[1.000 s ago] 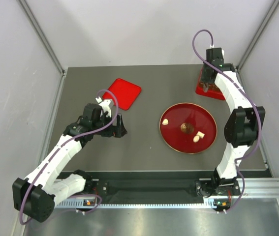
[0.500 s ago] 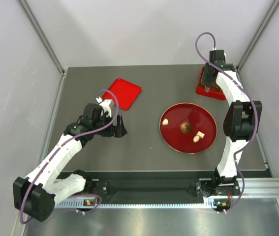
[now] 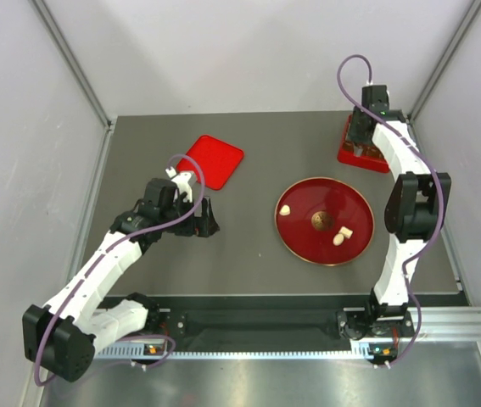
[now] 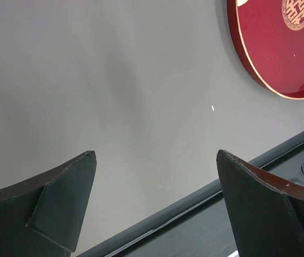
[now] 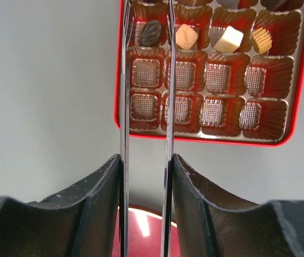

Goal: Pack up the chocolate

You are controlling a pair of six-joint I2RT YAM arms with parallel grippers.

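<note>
Three cream chocolates (image 3: 284,209) (image 3: 346,231) (image 3: 338,240) lie on the round red plate (image 3: 308,242). My right gripper (image 3: 357,142) (image 5: 145,160) is shut on thin grey metal tongs (image 5: 124,107), held over the red chocolate box (image 3: 345,151) (image 5: 210,140). The box's third row from the near side holds a dark piece (image 5: 152,32), a tan piece (image 5: 186,36), a cream piece (image 5: 229,39) and a ridged tan piece (image 5: 261,40). The dark piece lies between the tong arms, whose tips are out of view. My left gripper (image 3: 203,219) (image 4: 154,160) is open and empty, low over bare table left of the plate (image 4: 269,80).
The red box lid (image 3: 215,159) lies flat at the back left. Grey walls and metal posts close in the table on three sides. A dark rail (image 3: 265,322) runs along the near edge. The box's two near rows of cups hold nothing.
My right wrist has come down and shifted slightly to the right over the box with the tongs. The left arm and the plate's chocolates have not moved.
</note>
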